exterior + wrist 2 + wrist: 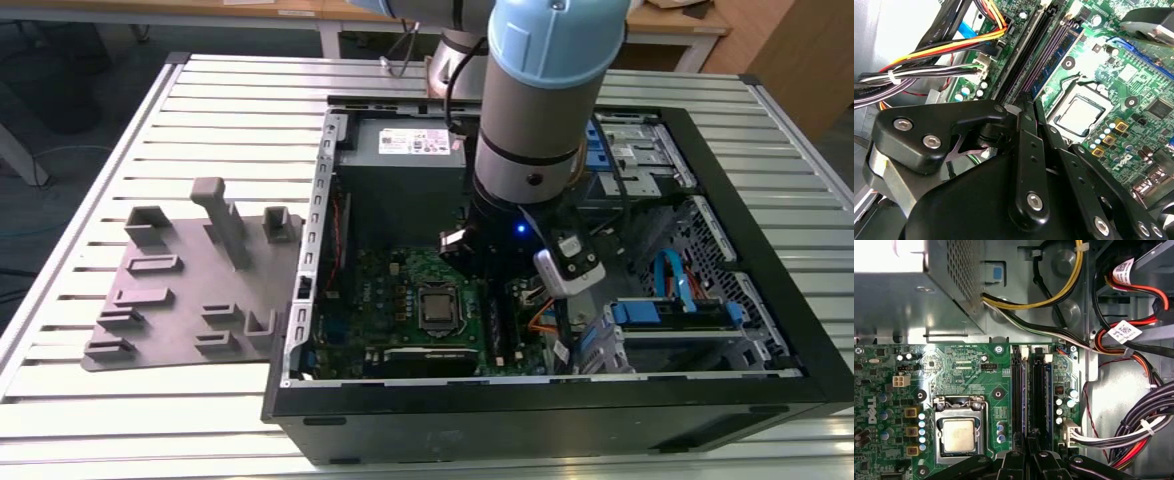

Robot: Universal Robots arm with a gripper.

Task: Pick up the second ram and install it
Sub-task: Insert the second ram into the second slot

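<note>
Open PC case [694, 395], grey fixture tray [174, 300]

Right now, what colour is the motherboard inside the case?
Green. The motherboard shows best in the first wrist view, with the gripper low over its slots.

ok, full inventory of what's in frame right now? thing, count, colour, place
computer case: one, black, open, on the slatted table
slatted table: one, pale metal, under everything
fixture tray: one, grey, with upright holders, on the exterior view's left of the case
motherboard: one, green, on the case floor
processor: one, silver lid, in its socket on the motherboard
memory slots: long, black, side by side beside the socket; count unclear
power supply: one, grey metal box, by the motherboard's edge
cable bundles: several; yellow, red, black, white; along the case wall
second ram: cannot pick it out
arm: one, pale blue and grey, reaching into the case
end effector: one, black, down at the memory slots
</note>
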